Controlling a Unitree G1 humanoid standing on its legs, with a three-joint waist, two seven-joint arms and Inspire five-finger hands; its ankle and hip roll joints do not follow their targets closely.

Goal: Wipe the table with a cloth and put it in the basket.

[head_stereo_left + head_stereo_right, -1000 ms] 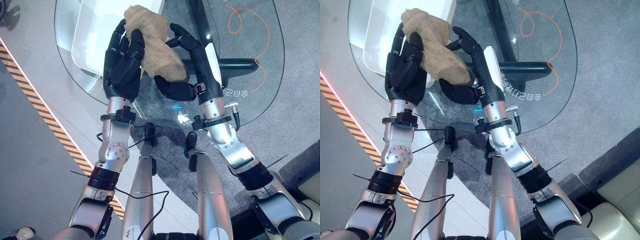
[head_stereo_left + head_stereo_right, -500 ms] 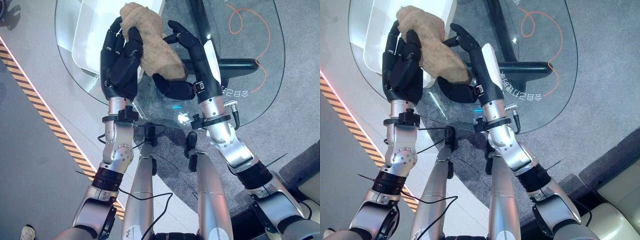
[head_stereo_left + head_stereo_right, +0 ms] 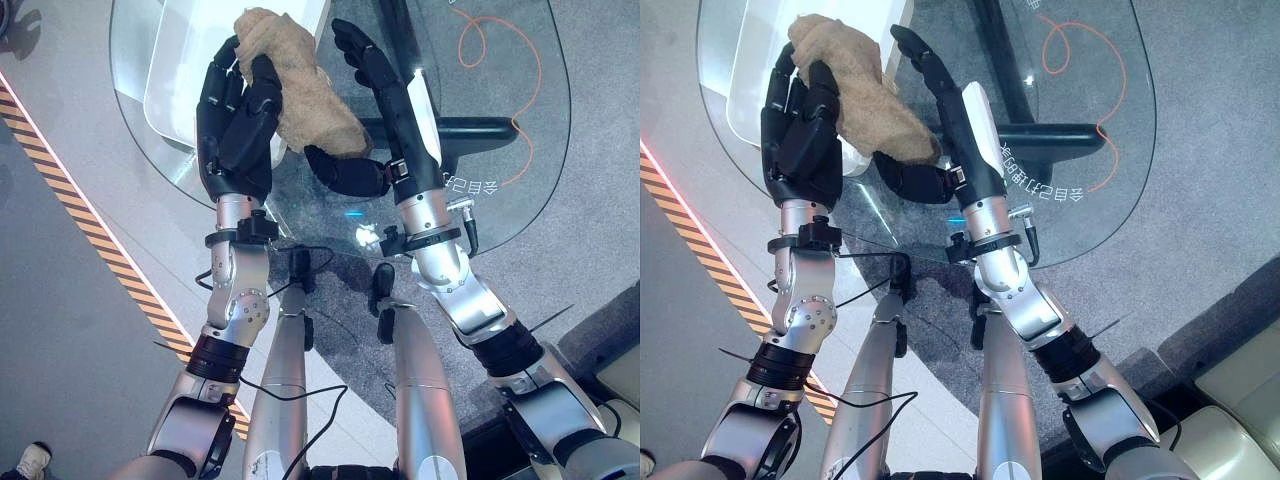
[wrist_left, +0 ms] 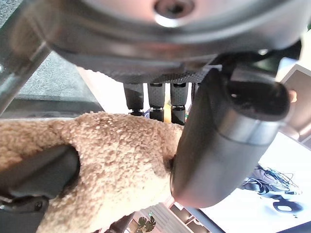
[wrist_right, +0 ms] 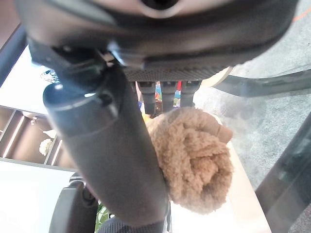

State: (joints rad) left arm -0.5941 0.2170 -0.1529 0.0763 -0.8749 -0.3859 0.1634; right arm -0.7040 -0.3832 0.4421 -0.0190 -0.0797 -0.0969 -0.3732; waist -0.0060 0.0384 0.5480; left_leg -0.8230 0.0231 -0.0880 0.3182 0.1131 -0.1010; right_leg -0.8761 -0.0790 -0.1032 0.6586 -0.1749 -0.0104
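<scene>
Start at your left: the white basket (image 3: 175,85) sits on the glass table (image 3: 520,190), its near rim just beyond the left hand (image 3: 235,125). That hand has its fingers curled over the upper end of the tan cloth (image 3: 305,95), gripping it; the left wrist view confirms this, with the thumb pressed into the pile and the fingers wrapped behind.

The cloth is bunched into a roll held above the glass between the 2 hands. Its long axis runs diagonally, from the left fingers down toward the heel of the right hand (image 3: 375,120).

To the right, that hand has straight, splayed fingers standing clear of the cloth, while its thumb lies under the lower end as a prop. So the left hand owns the grip and is also the nearer one to the basket.

The head views give you the basket's position; the wrist views don't, but they show the actual contact on the cloth.
</scene>
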